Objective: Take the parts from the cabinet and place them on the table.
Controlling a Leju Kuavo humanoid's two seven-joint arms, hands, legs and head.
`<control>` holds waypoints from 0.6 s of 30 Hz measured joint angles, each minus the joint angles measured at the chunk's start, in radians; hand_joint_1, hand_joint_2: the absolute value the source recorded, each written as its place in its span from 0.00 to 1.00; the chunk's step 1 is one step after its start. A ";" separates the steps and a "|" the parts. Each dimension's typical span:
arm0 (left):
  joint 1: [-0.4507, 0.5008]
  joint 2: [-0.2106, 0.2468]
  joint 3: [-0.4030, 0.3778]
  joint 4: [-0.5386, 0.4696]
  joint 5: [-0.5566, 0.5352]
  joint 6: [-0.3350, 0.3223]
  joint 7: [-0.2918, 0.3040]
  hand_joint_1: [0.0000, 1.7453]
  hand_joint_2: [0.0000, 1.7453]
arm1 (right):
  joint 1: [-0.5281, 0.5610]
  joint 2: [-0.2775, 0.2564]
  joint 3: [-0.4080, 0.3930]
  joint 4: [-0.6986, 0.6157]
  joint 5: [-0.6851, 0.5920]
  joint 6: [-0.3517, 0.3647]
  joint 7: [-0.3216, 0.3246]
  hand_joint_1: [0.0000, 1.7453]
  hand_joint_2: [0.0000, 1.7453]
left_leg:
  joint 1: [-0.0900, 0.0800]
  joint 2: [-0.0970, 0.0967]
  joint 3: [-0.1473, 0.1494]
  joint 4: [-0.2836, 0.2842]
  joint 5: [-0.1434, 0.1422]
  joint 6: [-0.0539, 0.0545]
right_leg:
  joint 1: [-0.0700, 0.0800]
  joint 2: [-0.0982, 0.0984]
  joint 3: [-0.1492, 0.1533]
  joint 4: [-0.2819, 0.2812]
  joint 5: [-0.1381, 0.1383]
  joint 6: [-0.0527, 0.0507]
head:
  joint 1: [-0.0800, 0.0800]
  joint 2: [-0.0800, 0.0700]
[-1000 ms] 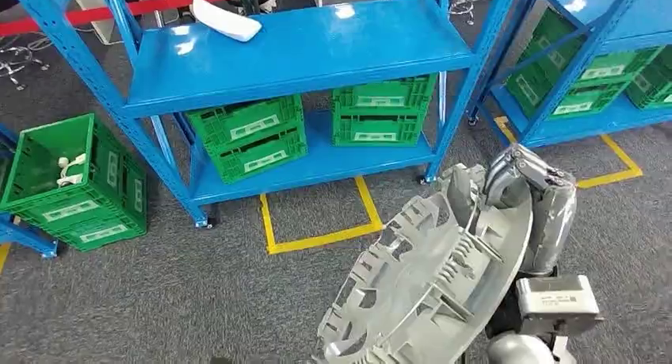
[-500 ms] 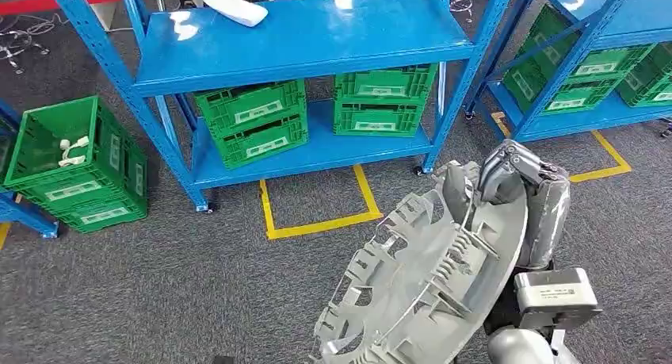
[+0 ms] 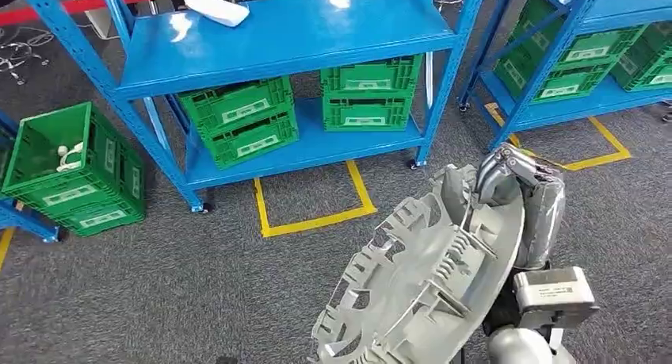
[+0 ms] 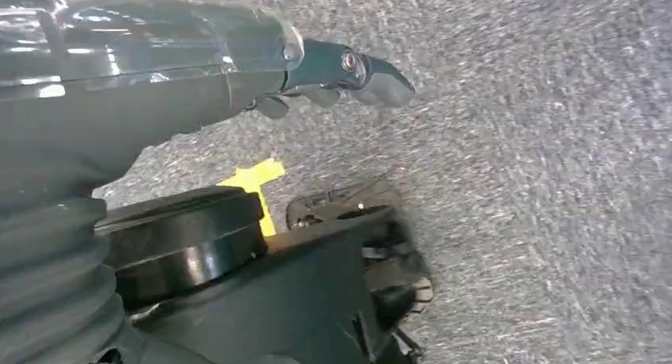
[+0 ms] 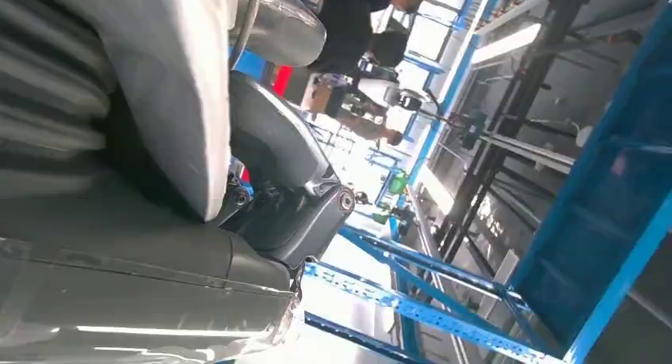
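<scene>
Item: grey ribbed round part (image 3: 428, 285), large, carried tilted on edge in front of my body, clear of the blue cabinet (image 3: 285, 39). My right hand (image 3: 515, 182) grips its upper rim, fingers curled over. My left hand (image 4: 333, 67) hangs over carpet, holding nothing; fingers' spread I cannot tell. Handling, as I judge: keep the grip firm, the disc steady, carry slowly to the tabletop.

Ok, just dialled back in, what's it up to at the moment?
The robot's right hand grips the rim of a large grey round ribbed part, holding it tilted above the grey carpet. Ahead stands a blue rack with green crates on its lower shelf and a white piece on the upper one. The left hand hangs over the floor holding nothing. No table is visible.
</scene>
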 joint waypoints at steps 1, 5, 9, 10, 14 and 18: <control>0.000 0.000 0.000 0.000 0.002 0.003 0.001 0.00 1.00 | -0.002 0.001 0.000 0.005 -0.004 0.002 -0.002 1.00 1.00 | 0.000 -0.001 -0.046 0.097 -0.038 0.000 | 0.006 -0.001 -0.007 0.001 0.004 -0.005 | -0.003 0.000; 0.001 0.002 0.000 0.001 0.011 0.011 -0.003 0.00 1.00 | -0.008 0.002 0.001 0.015 -0.012 0.013 -0.003 1.00 1.00 | -0.002 -0.002 0.017 -0.010 0.058 0.016 | 0.018 0.000 -0.015 0.007 0.009 -0.010 | -0.006 0.000; -0.001 -0.003 0.000 0.001 0.018 0.009 -0.034 0.00 1.00 | -0.030 0.012 0.005 0.019 -0.017 0.015 -0.021 1.00 1.00 | -0.010 -0.013 0.092 -0.168 0.098 0.033 | 0.021 0.006 -0.030 0.015 0.018 0.008 | -0.005 0.000; 0.002 -0.007 0.000 0.001 0.021 0.009 -0.033 0.00 1.00 | -0.037 0.016 0.008 0.023 -0.018 0.015 -0.024 1.00 1.00 | -0.014 -0.017 0.091 -0.168 0.100 0.036 | 0.017 0.008 -0.032 0.013 0.022 0.014 | -0.003 0.000; 0.002 -0.027 0.000 0.001 0.023 0.007 -0.032 0.00 1.00 | -0.057 0.018 0.016 0.026 -0.021 0.019 -0.031 1.00 1.00 | -0.003 0.007 0.087 -0.185 0.122 0.054 | 0.013 0.011 -0.068 0.100 -0.051 0.038 | 0.011 0.000; 0.004 -0.031 0.000 0.002 0.030 0.008 -0.035 0.00 1.00 | -0.067 0.020 0.026 0.035 -0.025 0.017 -0.033 1.00 1.00 | -0.004 0.037 0.078 -0.182 0.125 0.056 | 0.007 0.009 -0.132 0.296 -0.132 0.055 | 0.032 0.000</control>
